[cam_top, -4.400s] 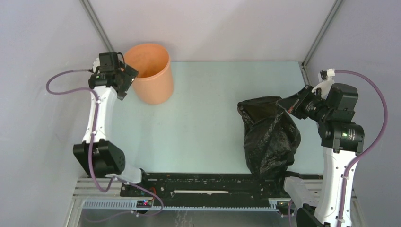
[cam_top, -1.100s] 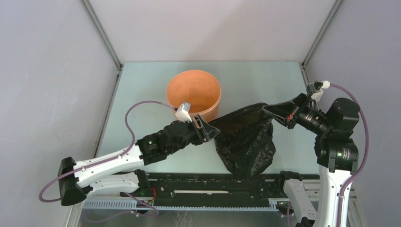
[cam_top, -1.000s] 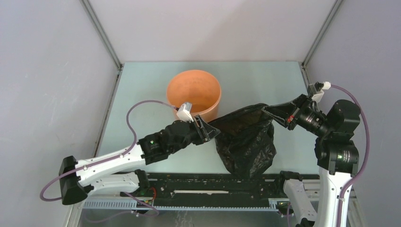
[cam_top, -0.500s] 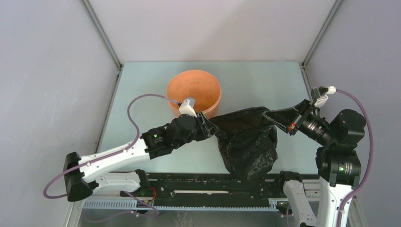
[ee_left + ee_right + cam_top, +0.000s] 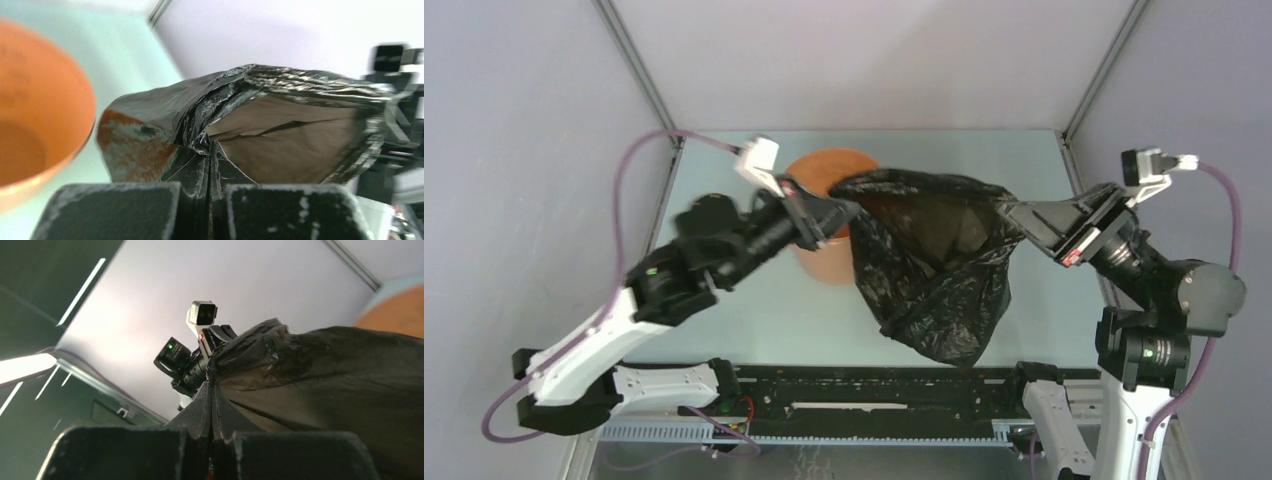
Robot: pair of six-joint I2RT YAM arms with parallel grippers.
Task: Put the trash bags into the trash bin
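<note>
- Trash bag, one thin, glossy, wrinkled sheet of black plastic, hangs in the air between my two arms, stretched taut along its top edge and sagging to a crumpled point toward the near side of the table.
- My left gripper has its jaws pressed together on the bag's left corner; the wrist camera shows the film pinched right between the two dark fingers.
- My right gripper is clamped the same way on the opposite corner, its jaws closed flat on a fold of plastic.
- Between the two grips the mouth of the bag gapes, showing a brownish, half see-through interior.
- Smooth orange-terracotta plastic trash bin, round-rimmed and upright, stands on the pale green tabletop under the left gripper.
- From above, the bag's left corner lies over the bin's rim and hides its right side; none of the bag is down inside the bin.
- Orange shows through the thin film at the bag's lower left in the left wrist view.
- I cannot tell whether the lowest fold touches the table.
- Grey enclosure walls close off the scene on three sides.
</note>
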